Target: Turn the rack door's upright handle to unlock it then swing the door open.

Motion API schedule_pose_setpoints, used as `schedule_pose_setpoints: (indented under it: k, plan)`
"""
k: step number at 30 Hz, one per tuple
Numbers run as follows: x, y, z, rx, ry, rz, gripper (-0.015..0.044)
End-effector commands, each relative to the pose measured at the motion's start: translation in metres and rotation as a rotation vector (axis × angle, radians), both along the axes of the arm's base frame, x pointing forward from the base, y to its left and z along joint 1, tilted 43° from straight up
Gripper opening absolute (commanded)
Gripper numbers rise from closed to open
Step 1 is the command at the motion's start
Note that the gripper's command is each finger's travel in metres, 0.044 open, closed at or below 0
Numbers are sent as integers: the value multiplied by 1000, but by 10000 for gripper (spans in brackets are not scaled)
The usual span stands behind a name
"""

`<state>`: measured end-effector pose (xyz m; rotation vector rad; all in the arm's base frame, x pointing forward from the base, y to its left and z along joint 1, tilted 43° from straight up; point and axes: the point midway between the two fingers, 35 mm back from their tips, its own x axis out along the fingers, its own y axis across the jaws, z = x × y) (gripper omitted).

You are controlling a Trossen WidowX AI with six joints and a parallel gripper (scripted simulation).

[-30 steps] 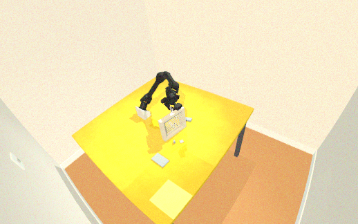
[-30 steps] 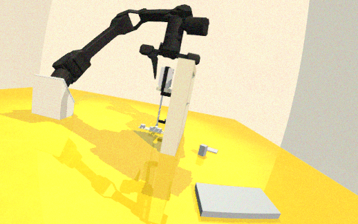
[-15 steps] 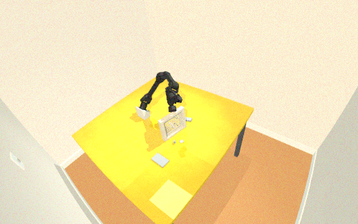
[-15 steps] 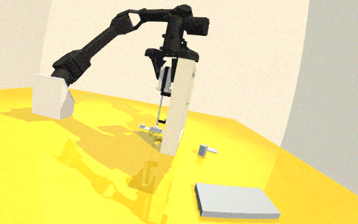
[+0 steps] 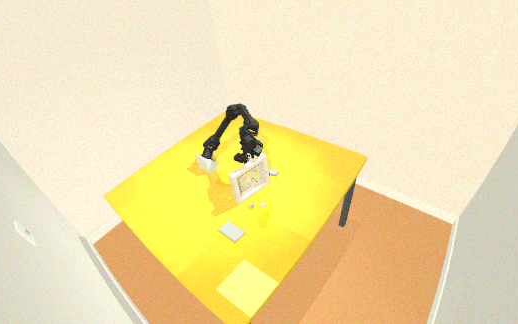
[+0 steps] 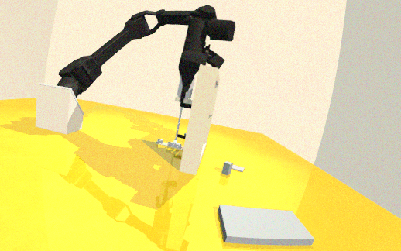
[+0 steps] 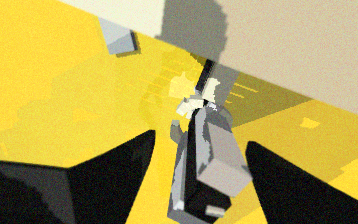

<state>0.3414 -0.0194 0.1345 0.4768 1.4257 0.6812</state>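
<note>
Black arm [image 5: 219, 129] [image 6: 111, 46] — arched, end effector [image 6: 186, 91] [image 7: 200, 141] pointing down.

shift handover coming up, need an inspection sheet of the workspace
surface: yellow table, shadows and reflections on it
job's things: light door frame upright; handle between the hand's fingers, not gripped; door angle unclear
clutter: flat grey slab, small grey block, pale yellow square
hand: hand open, close to the frame, contact unclear
cables: nothing seen
surroundings: pale walls, orange floor, wall plate
</note>
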Motion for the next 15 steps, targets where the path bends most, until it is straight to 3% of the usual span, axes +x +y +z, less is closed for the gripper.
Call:
schedule_pose_setpoints:
  k: [1, 15]
  plan:
    - [0, 0, 0, -1, 132, -142, 298]
    - [0, 0, 0, 6, 604, -651, 298]
